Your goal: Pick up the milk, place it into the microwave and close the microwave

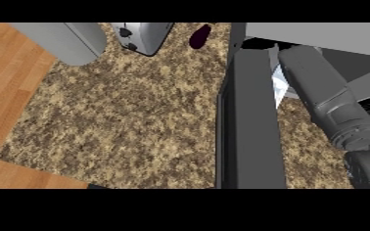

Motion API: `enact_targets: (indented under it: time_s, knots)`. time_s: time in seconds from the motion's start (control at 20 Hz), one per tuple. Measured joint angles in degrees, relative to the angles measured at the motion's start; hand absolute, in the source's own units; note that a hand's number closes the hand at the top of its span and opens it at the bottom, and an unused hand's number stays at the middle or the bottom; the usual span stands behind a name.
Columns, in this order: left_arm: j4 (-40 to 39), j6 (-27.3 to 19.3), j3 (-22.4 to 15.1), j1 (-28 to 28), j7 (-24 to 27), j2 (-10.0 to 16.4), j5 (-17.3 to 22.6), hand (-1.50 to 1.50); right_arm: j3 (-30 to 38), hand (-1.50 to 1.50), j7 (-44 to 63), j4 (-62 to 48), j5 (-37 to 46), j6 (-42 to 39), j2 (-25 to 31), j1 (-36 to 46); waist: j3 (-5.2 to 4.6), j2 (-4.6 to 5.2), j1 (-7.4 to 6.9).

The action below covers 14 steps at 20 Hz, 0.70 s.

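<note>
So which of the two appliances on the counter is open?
The microwave at right: its dark door is swung out over the counter. The silver toaster is not.

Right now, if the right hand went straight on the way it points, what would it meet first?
A large grey length of the right arm shows from the right edge, and its line points up in the picture. The microwave shows ahead; depth is unclear.

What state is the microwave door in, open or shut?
Open: the microwave door stands swung out across the counter, away from the front of the microwave.
</note>
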<state>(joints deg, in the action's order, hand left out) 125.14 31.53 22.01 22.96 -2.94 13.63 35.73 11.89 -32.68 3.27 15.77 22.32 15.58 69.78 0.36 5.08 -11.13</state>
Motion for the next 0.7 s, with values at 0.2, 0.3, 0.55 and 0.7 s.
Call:
enact_targets:
  time_s: [0.2, 0.3, 0.55, 0.7]
  knots:
    - [-0.6, 0.3, -1.0, 0.1, -0.2, -0.5, -0.8, -1.5, 1.0, -1.5, -0.5, 0.4, -0.4, 2.1, -1.0, 0.0, 0.03, -0.02, 1.01]
    - [-0.9, 0.6, -1.4, 0.3, -0.2, -0.8, -1.2, -1.5, 1.6, -1.5, -0.7, 0.6, -0.9, 3.1, -1.2, -0.2, 0.03, -0.02, 1.32]
    - [-1.7, 1.2, -2.9, 0.9, -0.2, -1.9, -2.4, -1.5, 3.3, -1.5, -1.5, 1.1, -2.2, 3.1, -1.7, -1.0, 0.04, -0.57, 2.51]
    - [-2.5, 1.8, -3.9, 1.3, 0.6, -3.2, -4.2, -1.5, 3.4, -1.5, -2.1, 1.1, -2.4, 1.5, -1.5, -1.8, -0.03, -1.09, 3.25]
